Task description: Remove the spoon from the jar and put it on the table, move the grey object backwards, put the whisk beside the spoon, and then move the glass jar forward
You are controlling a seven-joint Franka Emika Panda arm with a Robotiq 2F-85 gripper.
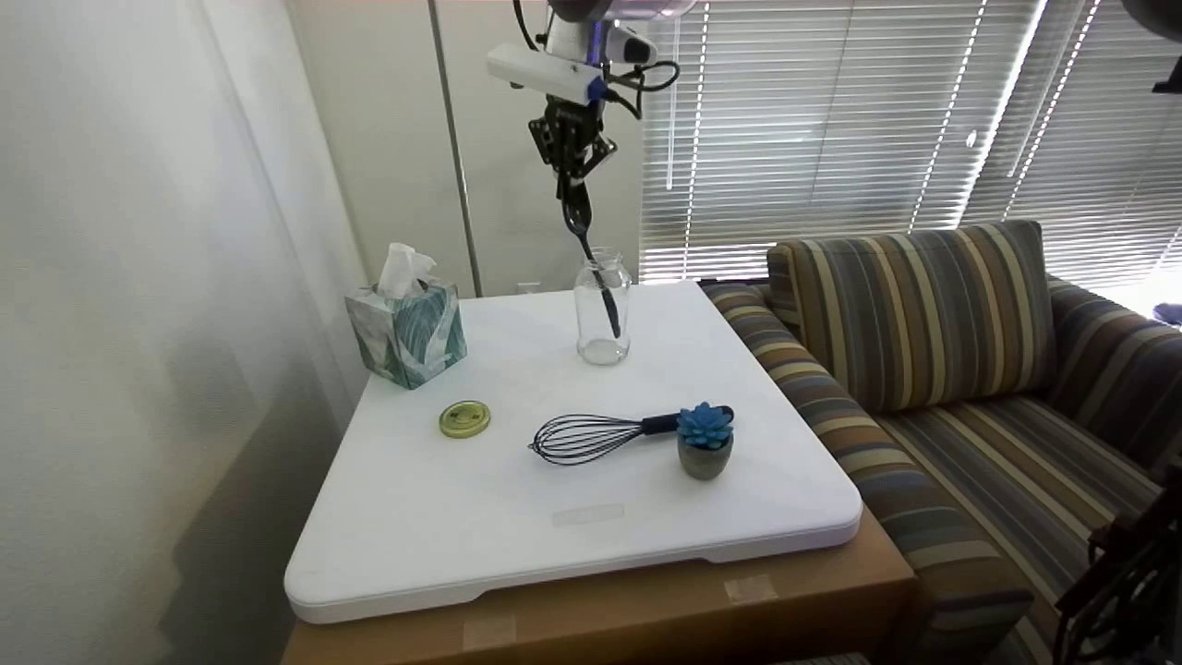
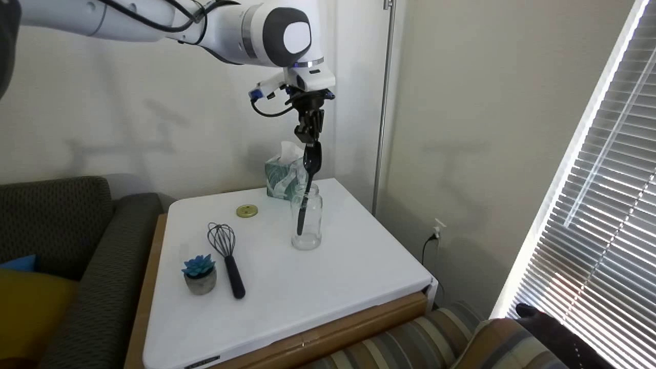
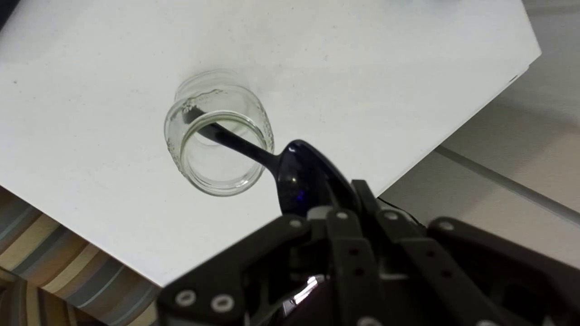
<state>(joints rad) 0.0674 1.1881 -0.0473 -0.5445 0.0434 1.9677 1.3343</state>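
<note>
The spoon (image 3: 294, 174) slants with its handle down inside the glass jar (image 1: 593, 319) and its round end up above the rim. The end effector (image 2: 310, 140) points down, pinching that round end. The arm (image 2: 225, 31) reaches high over the counter (image 1: 416, 517).

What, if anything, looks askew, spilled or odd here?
One mild oddity: the long black spoon slants head-up from the clear glass jar, the jaws closed on its oval head rather than its handle. The jar stands upright on the white rectangular table; I see no spill or damage.
</note>
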